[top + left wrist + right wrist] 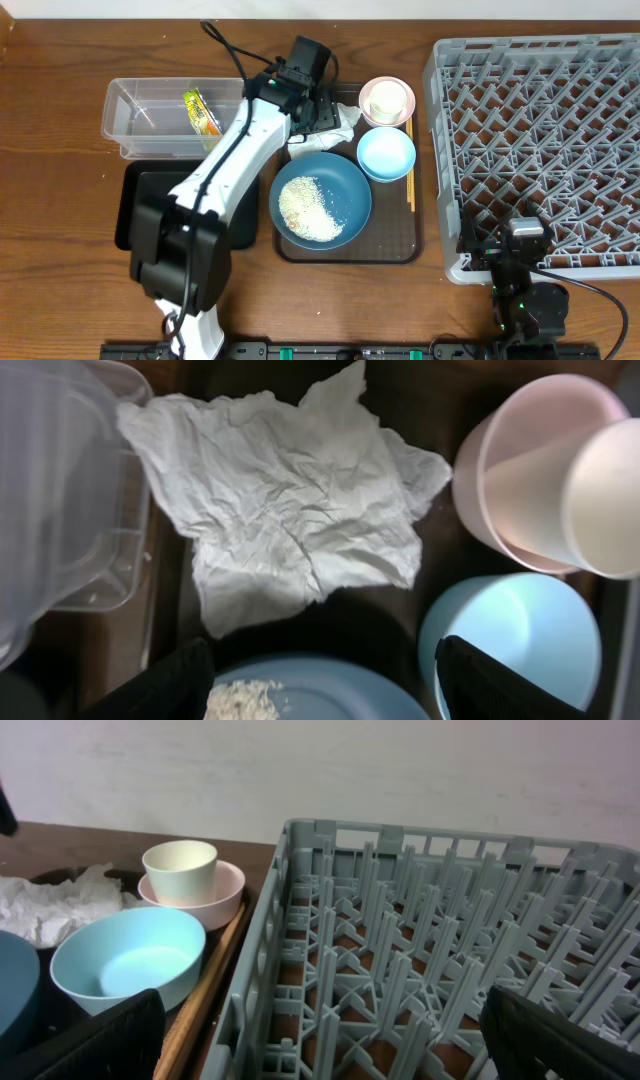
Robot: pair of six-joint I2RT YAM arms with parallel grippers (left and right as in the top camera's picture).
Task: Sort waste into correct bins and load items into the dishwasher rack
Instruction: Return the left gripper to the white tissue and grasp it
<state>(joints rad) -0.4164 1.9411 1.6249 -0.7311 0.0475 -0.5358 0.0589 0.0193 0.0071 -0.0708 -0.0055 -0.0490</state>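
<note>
Overhead: even, diffuse light from above; bench (60, 250) mid-brown, shadows short and soft-edged, no hard glare. Detail fair, slight softness overall.

Left wrist view: dim. Napkin (290, 510) is the brightest area, its creases sharp. Clear tub (50, 490) at the left edge is out of focus with milky highlights. White cup (600, 500) is soft and near washed out. Left fingers (170, 685) are black, blurred shapes.

Right wrist view: brighter, flat light on the pale wall (300, 770). Rack (420, 940) reasonably sharp. Right fingers (570, 1040) dark, defocused at the lower corners
</note>
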